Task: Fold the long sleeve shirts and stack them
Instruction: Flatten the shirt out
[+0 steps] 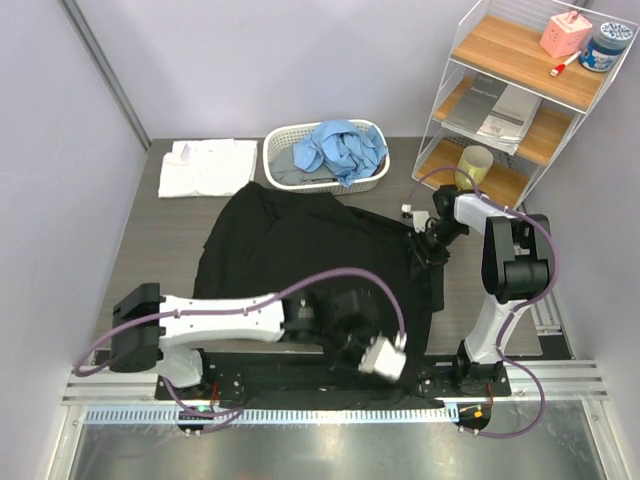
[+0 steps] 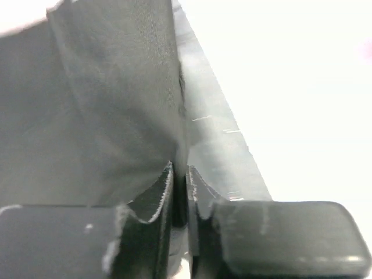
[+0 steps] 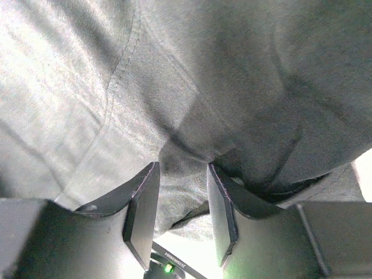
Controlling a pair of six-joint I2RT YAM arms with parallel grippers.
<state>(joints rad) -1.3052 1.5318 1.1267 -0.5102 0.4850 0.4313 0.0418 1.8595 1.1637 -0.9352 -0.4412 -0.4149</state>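
A large black shirt (image 1: 290, 240) lies spread over the middle of the table. My left gripper (image 1: 350, 335) is raised over the shirt's near edge, and in the left wrist view it (image 2: 180, 174) is shut on a thin fold of the black cloth (image 2: 104, 104). My right gripper (image 1: 422, 248) is at the shirt's right edge. In the right wrist view its fingers are part open, with the black cloth (image 3: 232, 70) loose between them. A white shirt (image 1: 205, 167) lies folded at the back left. A light blue shirt (image 1: 340, 150) is crumpled in the basket.
A white slatted basket (image 1: 275, 142) stands at the back centre. A white wire shelf (image 1: 520, 90) with wooden boards stands at the back right, with a yellow cup (image 1: 475, 165) on its lowest board. Purple walls close in the left and back sides.
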